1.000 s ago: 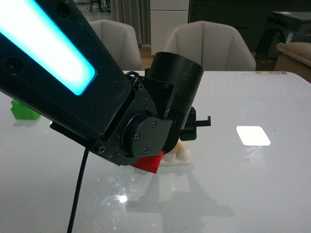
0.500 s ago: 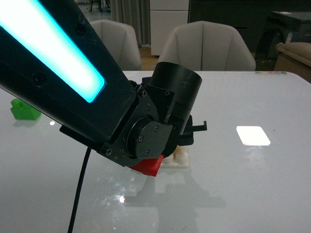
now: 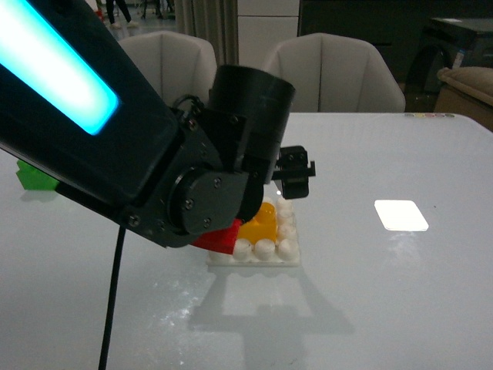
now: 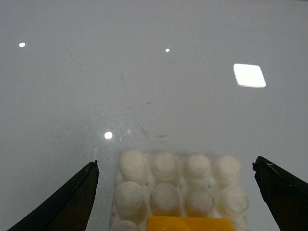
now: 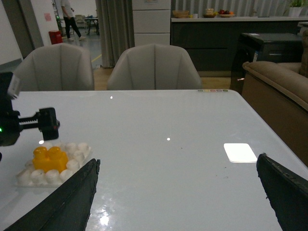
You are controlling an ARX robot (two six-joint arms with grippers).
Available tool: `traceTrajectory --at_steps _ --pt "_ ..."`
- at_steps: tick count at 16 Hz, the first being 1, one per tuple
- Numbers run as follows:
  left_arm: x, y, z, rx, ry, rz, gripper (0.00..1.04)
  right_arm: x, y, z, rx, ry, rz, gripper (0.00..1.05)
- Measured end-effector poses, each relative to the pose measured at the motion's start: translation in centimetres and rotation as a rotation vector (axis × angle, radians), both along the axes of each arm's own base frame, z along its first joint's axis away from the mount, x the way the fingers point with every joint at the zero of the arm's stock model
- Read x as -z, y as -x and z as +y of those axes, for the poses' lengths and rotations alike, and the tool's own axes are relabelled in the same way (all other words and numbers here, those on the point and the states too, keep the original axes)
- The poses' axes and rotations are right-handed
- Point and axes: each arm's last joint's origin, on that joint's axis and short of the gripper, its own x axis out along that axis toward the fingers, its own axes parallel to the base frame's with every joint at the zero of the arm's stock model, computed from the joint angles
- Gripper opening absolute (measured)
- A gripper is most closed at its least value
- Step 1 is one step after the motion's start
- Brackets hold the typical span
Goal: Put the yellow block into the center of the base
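Left claw [image 4: 175, 192] we find spread wide and empty above the base [image 4: 144, 166], yellow block [image 3: 260, 224] seated on base centre, right claw [image 5: 178, 195] agape over counter [image 5: 192, 125].

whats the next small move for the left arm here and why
Probably lift the left gripper straight up and clear. Its jaws are spread wide, apart from the small yellow-orange two-stud plastic brick, which sits on the flat white studded plastic base plate among its middle studs. How firmly it is seated cannot be told.
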Motion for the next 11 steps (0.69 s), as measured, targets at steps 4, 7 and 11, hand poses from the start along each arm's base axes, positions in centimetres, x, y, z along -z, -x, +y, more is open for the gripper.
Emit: traceTrajectory --at_steps 4,7,11 --pt "-7.6 4.2 3.6 0.080 0.121 -0.223 0.98 0.0 0.0 0.0 0.000 0.000 0.000 0.98" --pt "-9.9 9.3 9.8 -0.002 -0.010 -0.416 0.75 0.0 0.0 0.0 0.000 0.000 0.000 0.98" --pt "-10.0 17.2 17.5 -0.014 -0.093 -0.448 0.27 0.0 0.0 0.0 0.000 0.000 0.000 0.98"
